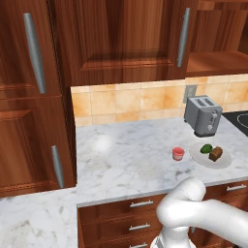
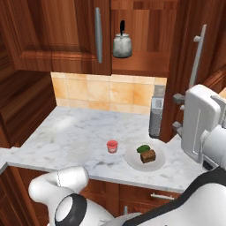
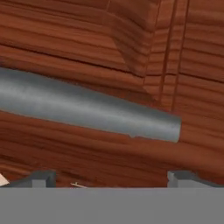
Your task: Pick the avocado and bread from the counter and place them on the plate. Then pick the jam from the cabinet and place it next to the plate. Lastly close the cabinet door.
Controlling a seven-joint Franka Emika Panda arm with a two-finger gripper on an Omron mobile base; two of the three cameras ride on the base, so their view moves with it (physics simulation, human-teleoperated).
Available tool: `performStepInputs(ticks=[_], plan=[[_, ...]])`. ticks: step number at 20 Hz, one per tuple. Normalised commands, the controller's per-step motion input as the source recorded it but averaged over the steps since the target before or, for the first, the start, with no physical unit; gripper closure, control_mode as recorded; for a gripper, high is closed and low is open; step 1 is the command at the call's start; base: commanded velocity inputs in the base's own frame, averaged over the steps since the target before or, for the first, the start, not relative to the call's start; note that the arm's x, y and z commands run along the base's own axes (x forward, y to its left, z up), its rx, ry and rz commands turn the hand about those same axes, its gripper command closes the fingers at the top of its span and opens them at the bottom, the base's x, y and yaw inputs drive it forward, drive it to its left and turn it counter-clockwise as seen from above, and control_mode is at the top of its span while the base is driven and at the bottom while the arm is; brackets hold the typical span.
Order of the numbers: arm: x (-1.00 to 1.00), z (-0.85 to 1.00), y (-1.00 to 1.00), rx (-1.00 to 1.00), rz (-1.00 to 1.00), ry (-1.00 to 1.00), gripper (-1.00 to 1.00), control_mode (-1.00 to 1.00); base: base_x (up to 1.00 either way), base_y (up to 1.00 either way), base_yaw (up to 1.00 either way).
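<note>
Cabinet door (image 3: 87, 48): grained red-brown wood | handle (image 3: 87, 107): smooth grey bar

Marble counter (image 1: 126, 160) w/ wood drawers + silver handles below. On it: toaster (image 1: 203, 115) at the back by the tile wall, white plate (image 1: 222, 162) in front of it, jam pot (image 1: 178, 153) just left of the plate, not touching. Avocado (image 1: 207, 148) + bread (image 1: 216, 154) sit on the plate, side by side. Cabinet shelf (image 2: 141, 68) above carries a kettle (image 2: 122, 45).
</note>
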Motion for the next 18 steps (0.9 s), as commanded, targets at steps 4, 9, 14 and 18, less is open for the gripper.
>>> performStepInputs(ticks=[4, 9, 14, 18], plan=[[0.14, 0.34, 0.21, 0.15, 0.2, 0.01, -1.0, -1.0, 0.0, 0.0, 0.0], [0.09, 0.33, 0.26, 0.02, 0.08, 0.02, -1.0, -1.0, 0.0, 0.0, 0.0], [0.03, 0.06, 0.34, 0.0, 0.02, -0.03, -1.0, -1.0, 0.0, 0.0, 0.0], [0.22, 0.0, 0.32, 0.0, 0.0, -0.01, -1.0, -1.0, 0.0, 0.0, 0.0]])
